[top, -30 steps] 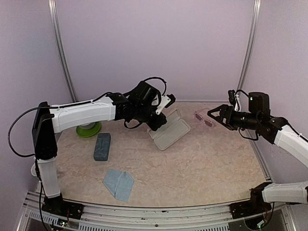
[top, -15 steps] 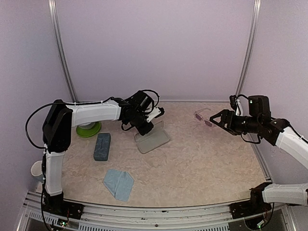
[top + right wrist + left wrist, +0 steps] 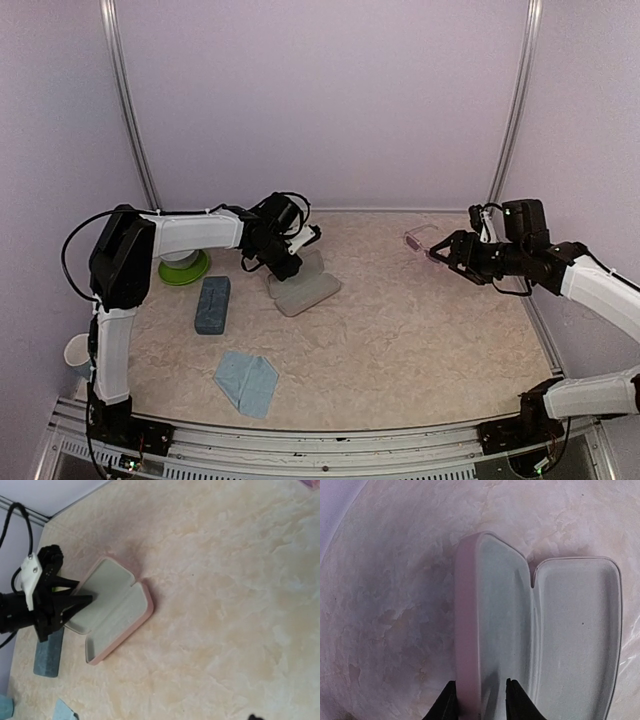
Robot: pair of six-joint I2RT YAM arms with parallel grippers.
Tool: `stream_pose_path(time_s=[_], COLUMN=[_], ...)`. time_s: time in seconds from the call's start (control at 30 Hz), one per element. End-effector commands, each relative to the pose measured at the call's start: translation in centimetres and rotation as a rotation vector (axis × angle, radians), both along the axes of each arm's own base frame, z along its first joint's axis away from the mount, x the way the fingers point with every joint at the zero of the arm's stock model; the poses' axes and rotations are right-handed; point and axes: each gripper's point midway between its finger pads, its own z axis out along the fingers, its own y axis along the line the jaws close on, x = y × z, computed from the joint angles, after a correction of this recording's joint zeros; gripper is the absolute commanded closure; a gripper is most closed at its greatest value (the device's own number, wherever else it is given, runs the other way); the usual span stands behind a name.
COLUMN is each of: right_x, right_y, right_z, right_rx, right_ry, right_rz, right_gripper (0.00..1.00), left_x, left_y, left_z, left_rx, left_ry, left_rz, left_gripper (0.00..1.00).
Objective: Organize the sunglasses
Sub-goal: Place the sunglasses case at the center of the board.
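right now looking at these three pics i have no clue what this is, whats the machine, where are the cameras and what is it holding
Two robot arms are bolted at a table's near edge. One picture looks down from above; the other two come from cameras on each wrist. On the table lie an open pink case, a blue-grey case, a light-blue cloth and pink-lensed sunglasses. The left gripper straddles the open case's rim, jaws apart. The right gripper, open, holds nothing.
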Motion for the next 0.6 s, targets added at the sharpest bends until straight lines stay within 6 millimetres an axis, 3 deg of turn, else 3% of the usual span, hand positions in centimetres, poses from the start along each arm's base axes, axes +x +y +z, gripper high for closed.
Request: stream_pose_path(time_s=[0.0, 0.33, 0.57], right_x=[1.2, 1.7, 1.7], right_y=[0.0, 0.1, 0.4], right_z=[1.7, 1.5, 1.9], right_rx=[0.034, 0.024, -0.014], right_ry=[-0.040, -0.047, -0.090], right_rz=[-0.022, -0.018, 0.027], right_gripper=[0.26, 0.26, 0.26], left_x=[0.2, 0.3, 0.2], left_y=[0.0, -0.3, 0.0], left_z=[0.9, 4.1, 8.9], left_rx=[-0.020, -0.072, -0.149], left_ry=[-0.018, -0.039, -0.090], left_rz=[0.017, 0.038, 0.085], left_gripper=[0.66, 0.52, 0.43])
